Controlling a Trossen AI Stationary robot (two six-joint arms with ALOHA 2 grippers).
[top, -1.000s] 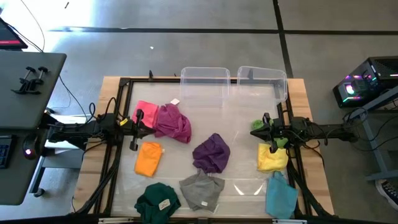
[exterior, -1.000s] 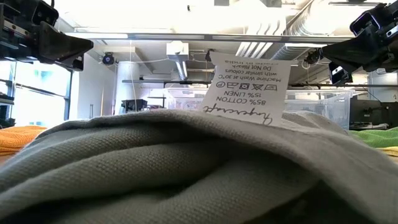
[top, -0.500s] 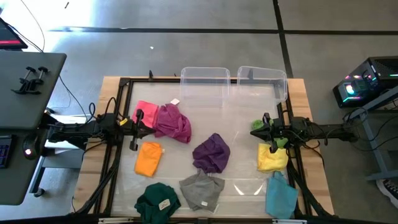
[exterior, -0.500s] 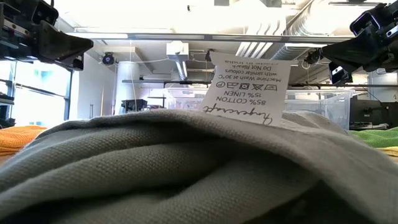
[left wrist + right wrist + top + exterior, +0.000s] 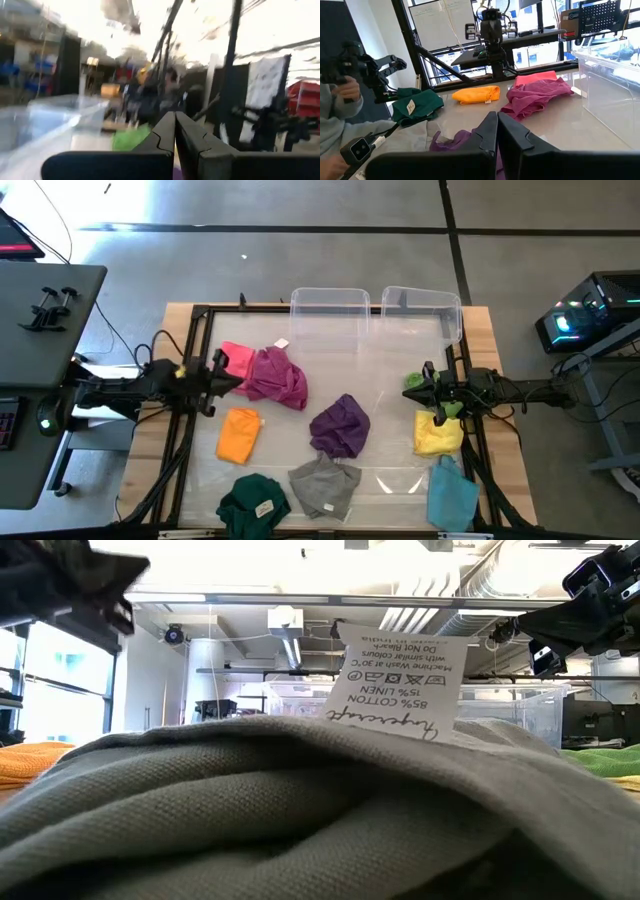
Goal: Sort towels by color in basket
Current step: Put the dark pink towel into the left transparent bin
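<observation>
Towels lie spread on the table: pink [image 5: 235, 357], magenta [image 5: 280, 378], orange [image 5: 238, 435], purple [image 5: 340, 425], grey [image 5: 324, 485], dark green [image 5: 252, 505], yellow [image 5: 438, 434], light green [image 5: 416, 381] and light blue [image 5: 452, 492]. My left gripper [image 5: 230, 377] is shut and empty, above the table's left side beside the pink towel. My right gripper [image 5: 425, 380] is shut and empty, above the light green towel at the right. The grey towel [image 5: 300, 810] with its white label [image 5: 400, 690] fills the low view.
Two clear plastic bins [image 5: 330, 315] [image 5: 422, 310] stand at the back of the table. A black frame [image 5: 190, 330] runs around the table. In the right wrist view a person [image 5: 337, 120] sits beyond the table's edge holding a device.
My left arm has risen beside the pink towel, and it is in motion. The right arm and the towels have not moved.
</observation>
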